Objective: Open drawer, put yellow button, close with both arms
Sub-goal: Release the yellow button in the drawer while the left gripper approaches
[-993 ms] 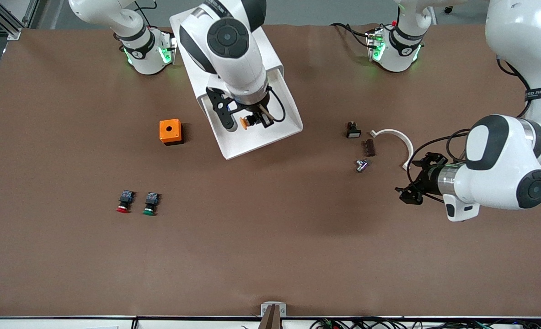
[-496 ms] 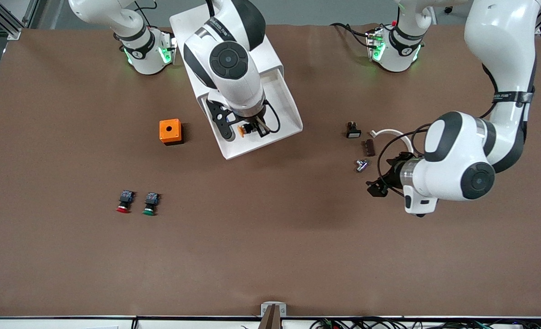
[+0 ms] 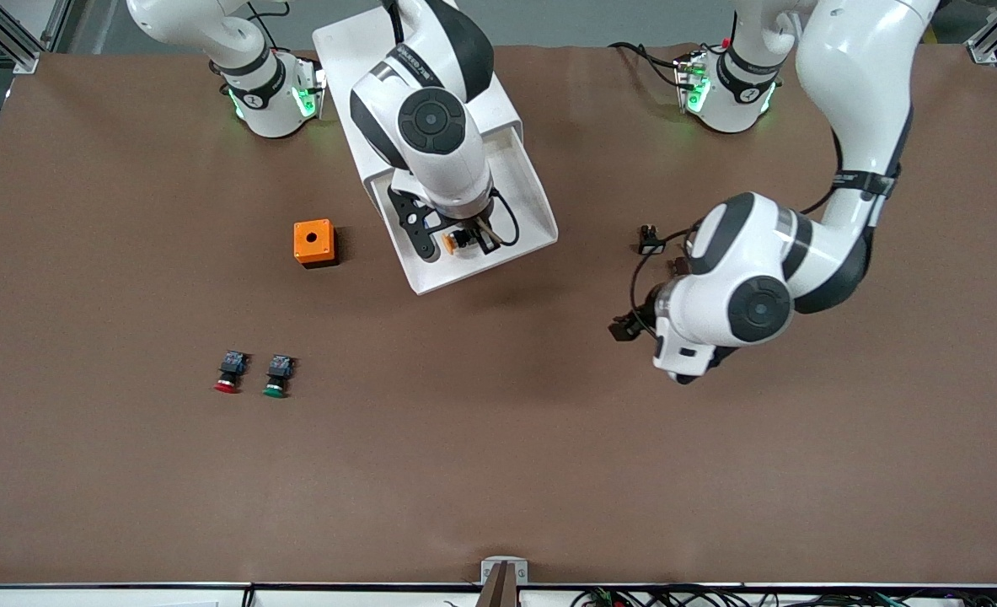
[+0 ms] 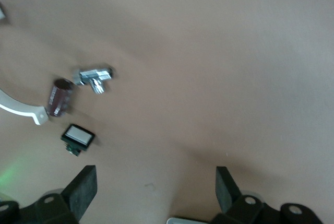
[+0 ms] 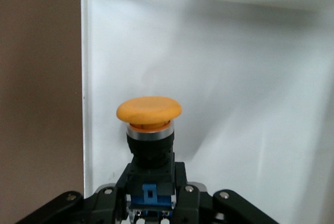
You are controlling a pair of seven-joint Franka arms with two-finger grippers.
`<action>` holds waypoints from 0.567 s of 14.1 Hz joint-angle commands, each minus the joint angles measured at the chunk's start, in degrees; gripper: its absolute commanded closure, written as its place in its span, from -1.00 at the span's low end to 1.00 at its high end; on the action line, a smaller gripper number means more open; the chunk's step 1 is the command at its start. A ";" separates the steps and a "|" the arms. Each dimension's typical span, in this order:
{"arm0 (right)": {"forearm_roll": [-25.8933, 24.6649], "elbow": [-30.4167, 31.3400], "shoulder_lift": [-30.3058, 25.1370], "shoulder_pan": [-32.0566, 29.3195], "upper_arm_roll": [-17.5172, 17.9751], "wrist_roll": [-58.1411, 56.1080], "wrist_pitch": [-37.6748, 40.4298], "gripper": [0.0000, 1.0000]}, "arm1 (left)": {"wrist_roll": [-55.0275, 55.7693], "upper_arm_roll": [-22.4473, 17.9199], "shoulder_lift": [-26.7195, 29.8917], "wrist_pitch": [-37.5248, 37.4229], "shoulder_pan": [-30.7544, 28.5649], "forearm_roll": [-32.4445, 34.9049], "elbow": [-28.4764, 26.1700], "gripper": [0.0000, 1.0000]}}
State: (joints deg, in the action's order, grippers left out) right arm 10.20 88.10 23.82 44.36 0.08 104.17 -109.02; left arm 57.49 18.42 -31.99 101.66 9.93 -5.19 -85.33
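Now my right gripper [image 3: 462, 242] holds the yellow button [image 5: 149, 110] by its black body over the open drawer [image 3: 540, 221]; small, rigid and light, I judge. My left gripper [image 4: 154, 185], fingers wide and empty, hangs over the table [image 3: 498, 472].

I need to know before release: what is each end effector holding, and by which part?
Right end effector grips the yellow button by its bluish rear block; left end effector holds nothing.

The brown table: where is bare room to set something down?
Widest bare stretch: the table, nearer the camera than the red button and green button. Also between the orange box and them. Crowded: small parts under the left gripper.
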 commanded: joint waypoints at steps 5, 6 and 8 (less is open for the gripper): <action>-1.32 1.02 -0.97 1.07 -0.25 -0.64 -0.58 0.57 | 0.08 1.27 0.70 0.82 4.65 0.00 -0.45 -1.00; -1.32 0.84 -0.97 1.42 -0.25 -0.46 -0.49 0.07 | 0.08 2.14 0.70 1.34 4.65 0.00 -0.71 -1.00; -2.11 0.49 -1.14 2.39 -0.25 0.59 -0.15 -1.00 | 0.60 4.43 0.88 3.97 4.57 -0.18 -1.76 -1.00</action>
State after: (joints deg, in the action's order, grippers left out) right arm 9.77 88.16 23.78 45.28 0.10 103.97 -109.22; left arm 57.54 21.29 -31.95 103.06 14.44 -5.20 -85.54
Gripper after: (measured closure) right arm 0.529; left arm 0.000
